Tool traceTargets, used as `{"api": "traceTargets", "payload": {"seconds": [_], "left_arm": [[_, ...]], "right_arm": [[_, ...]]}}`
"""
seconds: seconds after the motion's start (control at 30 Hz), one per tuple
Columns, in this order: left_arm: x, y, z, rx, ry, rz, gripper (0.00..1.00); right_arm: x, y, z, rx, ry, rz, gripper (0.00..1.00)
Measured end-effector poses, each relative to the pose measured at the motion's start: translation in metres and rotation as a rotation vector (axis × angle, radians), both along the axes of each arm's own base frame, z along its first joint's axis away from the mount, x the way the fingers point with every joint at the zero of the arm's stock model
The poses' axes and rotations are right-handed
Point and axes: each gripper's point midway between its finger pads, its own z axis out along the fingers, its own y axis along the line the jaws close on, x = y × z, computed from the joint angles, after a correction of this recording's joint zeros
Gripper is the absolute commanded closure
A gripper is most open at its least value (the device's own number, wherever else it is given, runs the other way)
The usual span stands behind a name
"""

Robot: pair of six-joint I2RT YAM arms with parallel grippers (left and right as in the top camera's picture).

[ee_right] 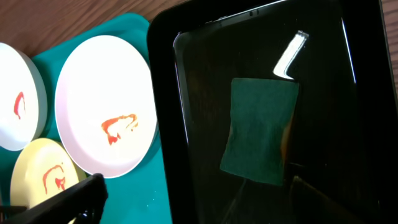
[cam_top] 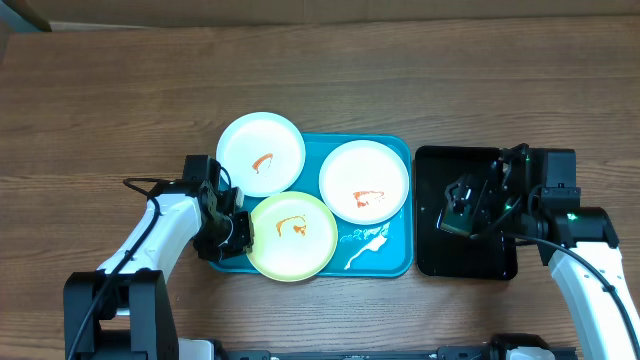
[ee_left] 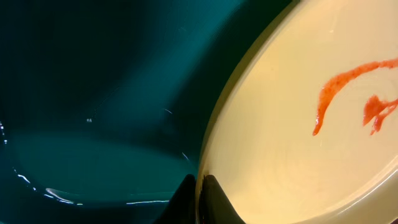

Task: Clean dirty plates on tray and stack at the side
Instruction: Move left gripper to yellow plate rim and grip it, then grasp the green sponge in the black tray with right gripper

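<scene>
Got the left gripper (cam_top: 240, 232) pinched on the rim of the yellow plate (cam_top: 292, 236), sitting in the blue tray's (cam_top: 385, 262) near-left part. Got the right gripper (cam_top: 460, 210) spread wide, holding nothing, over a green sponge (ee_right: 261, 130) in the black tray (cam_top: 465, 265) just right of the blue tray. Seeing a white plate (cam_top: 365, 180) at the blue tray's far right and a second white plate (cam_top: 261, 152) hanging over its far-left corner, all three smeared with red sauce.
</scene>
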Motion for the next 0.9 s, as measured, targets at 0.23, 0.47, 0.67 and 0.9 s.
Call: {"api": "traceTargets", "payload": {"seconds": [0.23, 0.47, 0.67, 0.9], "left_arm": [[0.000, 0.000, 0.000, 0.000, 0.001, 0.002, 0.94], [0.000, 0.000, 0.000, 0.001, -0.001, 0.003, 0.92], [0.001, 0.000, 0.000, 0.000, -0.002, 0.003, 0.92], [0.001, 0.000, 0.000, 0.001, -0.005, 0.003, 0.91]], "right_arm": [[0.001, 0.001, -0.006, 0.000, 0.019, 0.003, 0.37], [0.007, 0.009, -0.030, -0.027, 0.091, 0.023, 0.53], [0.004, 0.004, -0.059, -0.130, 0.189, -0.029, 0.52], [0.002, 0.000, -0.091, -0.190, 0.290, -0.064, 0.52]]}}
